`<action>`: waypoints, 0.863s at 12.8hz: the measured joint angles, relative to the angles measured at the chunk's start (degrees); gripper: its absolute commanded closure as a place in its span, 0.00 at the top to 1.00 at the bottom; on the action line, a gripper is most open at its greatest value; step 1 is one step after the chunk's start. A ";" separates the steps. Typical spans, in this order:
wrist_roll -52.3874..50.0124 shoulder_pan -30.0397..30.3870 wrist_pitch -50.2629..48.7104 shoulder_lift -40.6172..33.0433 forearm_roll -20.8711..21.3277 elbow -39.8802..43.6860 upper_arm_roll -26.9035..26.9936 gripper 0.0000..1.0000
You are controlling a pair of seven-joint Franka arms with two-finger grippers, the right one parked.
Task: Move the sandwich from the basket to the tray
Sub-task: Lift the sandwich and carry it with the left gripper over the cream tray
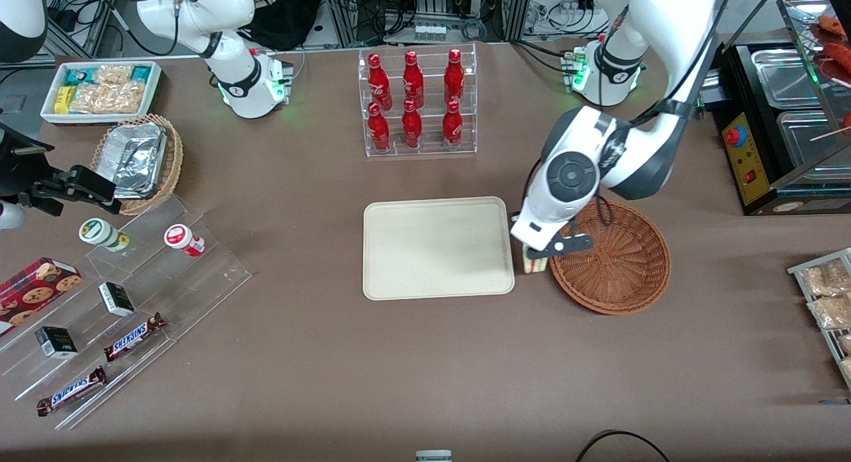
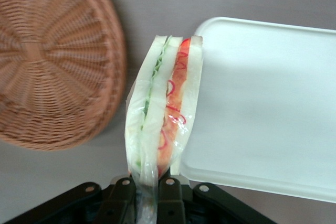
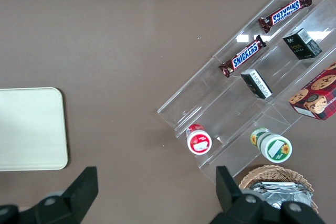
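Transfer stage. The left arm's gripper point(image 2: 148, 190) has its black fingers point(image 2: 122, 192) pressed narrowly against the wrapped base of the triangular white-bread sandwich with red and green filling point(image 2: 164, 114), which extends away from the fingers with its filling edge facing the wrist camera. Gripping the flat bread faces probably keeps the wedge from twisting. The sandwich hangs above the bare brown tabletop point(image 1: 399, 355), in the gap between the round reddish-brown wicker basket point(image 1: 618, 262) to one side of the fingers and the rounded corner of the flat cream-white rectangular tray point(image 1: 439, 248) to the other; it is already out of the basket and not yet over the tray. The arm reaches forward from its base, wrist bent downward and fingers pointing at the tabletop.
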 measured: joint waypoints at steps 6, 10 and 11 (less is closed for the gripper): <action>-8.64 -8.12 4.05 10.00 0.02 9.15 -0.05 0.03; -15.78 -12.89 5.73 15.40 0.11 14.81 -0.03 0.03; -17.22 -13.91 5.74 16.37 0.17 15.89 -0.01 0.03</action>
